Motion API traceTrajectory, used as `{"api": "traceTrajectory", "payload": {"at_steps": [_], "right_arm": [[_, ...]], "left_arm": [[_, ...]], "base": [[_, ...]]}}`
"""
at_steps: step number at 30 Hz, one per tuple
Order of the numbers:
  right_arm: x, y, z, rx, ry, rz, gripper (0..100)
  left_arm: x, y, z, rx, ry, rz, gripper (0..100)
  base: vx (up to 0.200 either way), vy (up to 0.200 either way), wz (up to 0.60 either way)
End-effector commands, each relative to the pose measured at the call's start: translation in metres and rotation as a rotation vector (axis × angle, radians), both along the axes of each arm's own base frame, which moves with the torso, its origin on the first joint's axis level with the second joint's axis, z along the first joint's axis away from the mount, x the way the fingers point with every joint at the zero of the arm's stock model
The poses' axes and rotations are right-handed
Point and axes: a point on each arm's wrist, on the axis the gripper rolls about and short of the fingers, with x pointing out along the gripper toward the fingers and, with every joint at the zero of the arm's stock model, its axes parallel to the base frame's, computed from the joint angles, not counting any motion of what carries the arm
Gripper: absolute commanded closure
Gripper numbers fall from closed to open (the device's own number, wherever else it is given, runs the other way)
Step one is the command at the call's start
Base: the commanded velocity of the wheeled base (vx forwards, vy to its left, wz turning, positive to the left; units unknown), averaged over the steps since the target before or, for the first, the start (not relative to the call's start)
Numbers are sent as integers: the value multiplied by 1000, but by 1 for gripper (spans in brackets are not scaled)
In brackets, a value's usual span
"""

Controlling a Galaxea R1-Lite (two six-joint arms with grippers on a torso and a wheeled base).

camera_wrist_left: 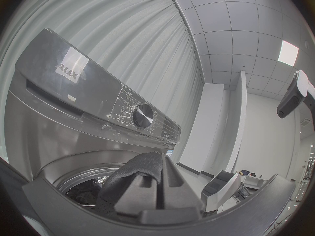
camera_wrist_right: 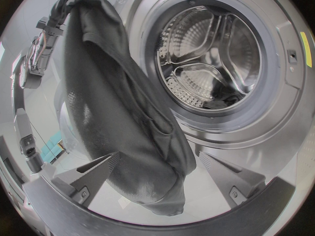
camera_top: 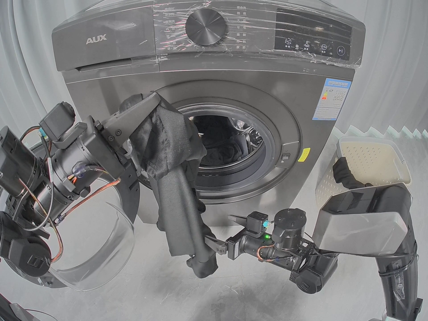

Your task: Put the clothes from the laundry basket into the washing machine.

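My left tool is clamped on a black garment at the washing machine opening. Right tool hangs open, and the laundry basket isn't empty yet.

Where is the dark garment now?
Head view, left of centre: dark garment hangs from left gripper before the washing machine drum, tail at right gripper.

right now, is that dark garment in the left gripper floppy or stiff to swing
Probably floppy: the dark garment hangs in long folds from the left gripper, so it may sway. Likely light, held by one pinched end. Its tail droops below the drum opening and could catch.
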Motion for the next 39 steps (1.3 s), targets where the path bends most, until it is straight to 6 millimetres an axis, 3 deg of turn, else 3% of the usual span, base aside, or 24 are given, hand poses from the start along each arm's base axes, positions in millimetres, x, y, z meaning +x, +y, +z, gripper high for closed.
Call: {"api": "traceTrajectory", "payload": {"at_steps": [1, 10, 22, 32, 39], "right_arm": [[9, -7, -12, -15, 18, -26, 0], [4, -3, -17, -25, 31, -3, 0], [-23, 28, -15, -15, 31, 121, 0], [-18, 38, -2, 76, 39, 158, 0], [-5, 43, -4, 98, 17, 103, 0]], "left_arm": [[0, 0, 0, 0, 0, -1, 100], [0, 1, -1, 0, 2, 2, 100], [2, 5, -2, 4, 3, 18, 100], [2, 5, -2, 5, 2, 16, 100], [2, 5, -1, 4, 1, 17, 100]], "base": [[0, 0, 0], [0, 0, 0], [0, 0, 0], [0, 0, 0], [0, 0, 0]]}}
